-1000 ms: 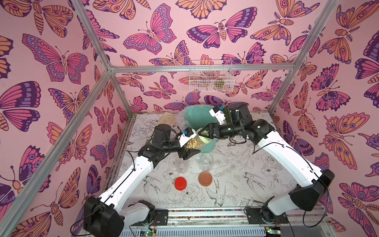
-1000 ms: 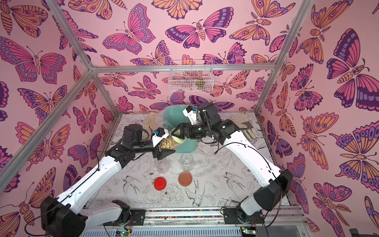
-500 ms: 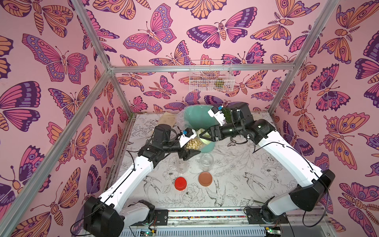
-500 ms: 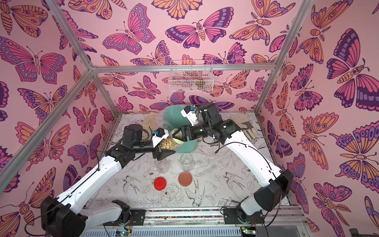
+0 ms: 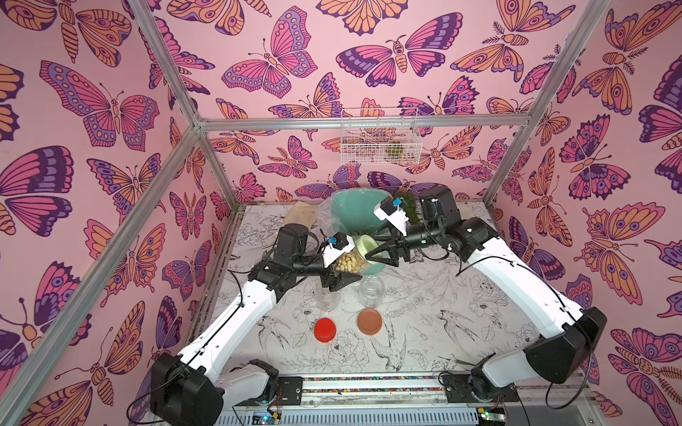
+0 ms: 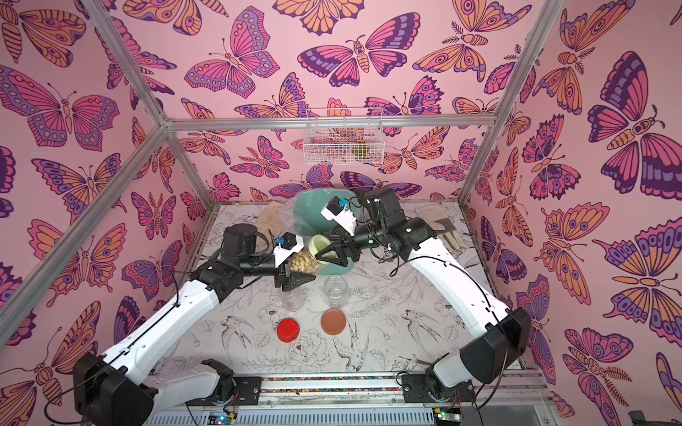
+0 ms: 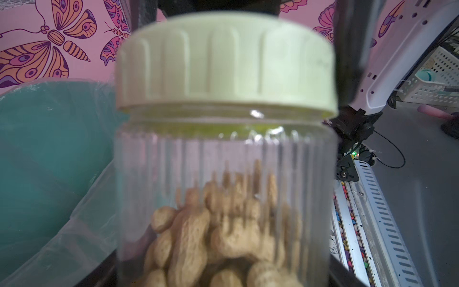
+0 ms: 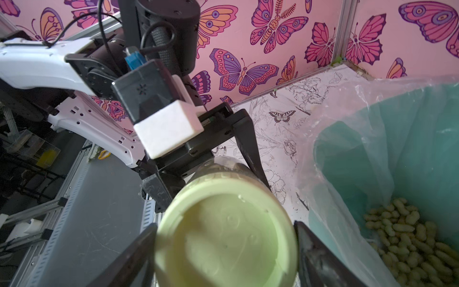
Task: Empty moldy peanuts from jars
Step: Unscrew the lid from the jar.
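I am holding the jar (image 7: pixel 223 154) of moldy peanuts (image 7: pixel 223 236) tilted above the desk (image 5: pixel 424 332), clamped in my left gripper (image 5: pixel 345 270), while my right gripper (image 8: pixel 224 228) is pinching its pale green lid (image 5: pixel 363 246) from both sides, the teal bin (image 8: pixel 372 161) sitting just beside both.

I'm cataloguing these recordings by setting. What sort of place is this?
Probably a staged robot test booth: butterfly wallpaper, an aluminium frame, and a mounting rail at the printed tabletop's near edge.
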Controlling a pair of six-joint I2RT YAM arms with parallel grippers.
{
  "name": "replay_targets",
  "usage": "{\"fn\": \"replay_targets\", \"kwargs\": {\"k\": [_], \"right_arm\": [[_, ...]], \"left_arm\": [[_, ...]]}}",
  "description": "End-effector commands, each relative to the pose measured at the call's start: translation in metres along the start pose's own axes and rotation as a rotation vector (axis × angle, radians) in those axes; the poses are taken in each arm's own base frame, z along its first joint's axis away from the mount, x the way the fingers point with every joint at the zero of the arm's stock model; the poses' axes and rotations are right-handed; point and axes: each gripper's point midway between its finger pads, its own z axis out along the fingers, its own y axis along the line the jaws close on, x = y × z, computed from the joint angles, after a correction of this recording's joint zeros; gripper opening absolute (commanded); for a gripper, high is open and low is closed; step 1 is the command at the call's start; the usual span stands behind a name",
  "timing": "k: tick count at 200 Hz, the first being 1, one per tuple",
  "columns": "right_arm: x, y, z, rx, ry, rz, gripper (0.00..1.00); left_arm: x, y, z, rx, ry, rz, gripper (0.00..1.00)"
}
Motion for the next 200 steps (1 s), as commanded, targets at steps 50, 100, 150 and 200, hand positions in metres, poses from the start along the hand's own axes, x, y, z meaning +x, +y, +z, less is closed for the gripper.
{"fn": "replay_targets", "kwargs": {"k": [50,100,150,200], "right_arm": [[-0.008,0.001,-0.005,-0.008,-0.022,-0.132,1.0],[-0.009,0.002,-0.009,-0.004,-0.033,-0.08,0.99],[-0.035,-0.019,-0.031,0.04,-0.165,0.197,0.99],[-0.028,-0.028,-0.036,0.105,-0.123,0.684,0.99]], "left_arm": [[-0.025,-0.001,-0.008,0.018,-0.066,0.008,0.0],[-0.027,0.001,-0.008,0.015,-0.071,0.012,0.0],[-0.027,0.002,-0.009,0.0,-0.07,0.017,0.0],[-0.027,0.007,-0.01,-0.038,-0.064,0.039,0.0]]}}
